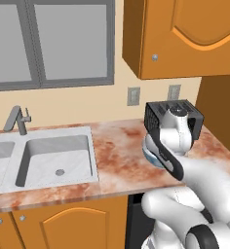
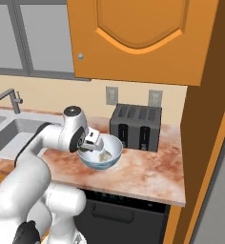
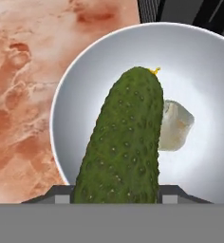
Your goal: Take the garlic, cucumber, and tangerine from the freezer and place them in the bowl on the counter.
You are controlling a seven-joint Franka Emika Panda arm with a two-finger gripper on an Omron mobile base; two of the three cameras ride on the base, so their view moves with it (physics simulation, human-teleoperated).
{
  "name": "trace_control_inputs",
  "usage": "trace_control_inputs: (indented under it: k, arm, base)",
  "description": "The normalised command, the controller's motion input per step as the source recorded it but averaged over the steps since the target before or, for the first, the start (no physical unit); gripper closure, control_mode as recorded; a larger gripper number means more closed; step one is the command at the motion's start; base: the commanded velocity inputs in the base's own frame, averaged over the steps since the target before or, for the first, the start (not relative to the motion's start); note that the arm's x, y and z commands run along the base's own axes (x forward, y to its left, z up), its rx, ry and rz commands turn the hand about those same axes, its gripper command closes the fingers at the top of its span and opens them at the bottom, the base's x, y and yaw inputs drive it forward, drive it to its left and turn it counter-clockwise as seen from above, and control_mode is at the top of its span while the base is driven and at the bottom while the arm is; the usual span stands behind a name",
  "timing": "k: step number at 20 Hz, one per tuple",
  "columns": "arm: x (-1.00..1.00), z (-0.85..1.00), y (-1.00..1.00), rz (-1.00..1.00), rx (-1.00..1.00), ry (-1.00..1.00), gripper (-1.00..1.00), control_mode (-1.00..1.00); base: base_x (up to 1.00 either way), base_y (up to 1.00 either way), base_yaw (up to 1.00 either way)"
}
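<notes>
We count one of nearly everything on this stretch of kitchen.

One bowl (image 3: 85, 85) sits on the one counter (image 1: 117, 146), and in it we see one garlic (image 3: 176, 126), with one cucumber (image 3: 126, 142) held in the gripper above it. At the far right stands one toaster (image 2: 136, 126); on the wall behind it we count two outlet plates (image 2: 111, 95). To the left we see one sink (image 1: 56, 158) with one faucet (image 1: 17, 119), and one window (image 1: 51, 41) above.
</notes>
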Motion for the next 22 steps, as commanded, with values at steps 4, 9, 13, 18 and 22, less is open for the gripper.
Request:
trace_control_inputs:
  k: [4, 9, 13, 18, 22]
  arm:
    - [0.4, -0.55, -0.11, 0.0, 0.0, 0.0, 1.0, -1.0]
    - [0.19, -0.4, -0.09, 0.0, 0.0, 0.0, 1.0, -1.0]
    - [0.21, -0.19, -0.02, 0.0, 0.0, 0.01, 1.0, -1.0]
    - [0.14, -0.08, -0.01, 0.0, 0.0, 0.02, -1.0, -1.0]
    - [0.0, 0.0, 0.0, 0.0, 0.0, 0.0, -1.0, -1.0]
  base:
    - [0.0, 0.0, 0.0]
    - [0.0, 0.0, 0.0]
    - [0.0, 0.0, 0.0]
    - [0.0, 0.0, 0.0]
    - [0.0, 0.0, 0.0]
